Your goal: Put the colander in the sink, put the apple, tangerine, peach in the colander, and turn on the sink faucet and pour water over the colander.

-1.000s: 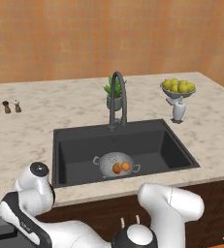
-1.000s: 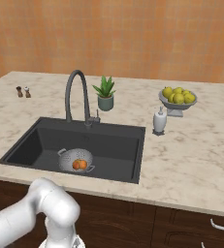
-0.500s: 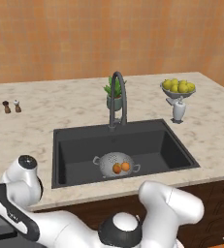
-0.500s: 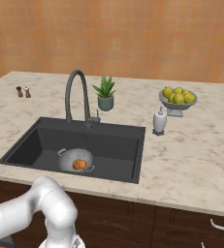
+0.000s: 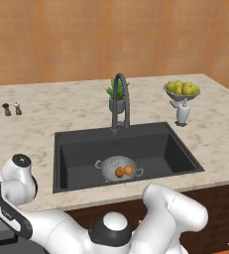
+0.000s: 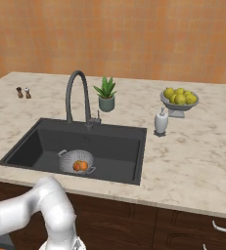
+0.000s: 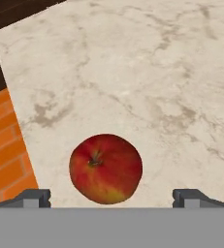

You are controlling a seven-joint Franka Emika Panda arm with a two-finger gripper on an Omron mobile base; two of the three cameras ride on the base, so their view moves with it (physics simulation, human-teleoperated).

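Note:
In the hand view the red apple (image 7: 106, 168) with a yellowish patch lies on the marble counter, close below my hand. My gripper (image 7: 112, 198) is open, and its dark fingertips (image 7: 33, 197) stand wide on either side of the apple without touching it. The silver colander (image 5: 117, 167) (image 6: 77, 160) sits on the floor of the dark sink (image 5: 165, 149) (image 6: 119, 146). Two small orange fruits (image 5: 124, 171) (image 6: 80, 166) lie in it side by side; they are too small to tell tangerine from peach. The gooseneck faucet (image 5: 120, 99) (image 6: 78, 93) arches over the basin with no stream.
An orange brick floor shows past the counter edge beside the apple. Behind the sink stand a potted plant (image 6: 106, 93), a soap dispenser (image 6: 161, 122) and a bowl of yellow fruits (image 6: 179, 99). Salt and pepper shakers (image 5: 12, 109) stand at the far left.
In the left base view my arm's elbow has swung further left and slightly higher. The sink, colander and fruits have not moved.

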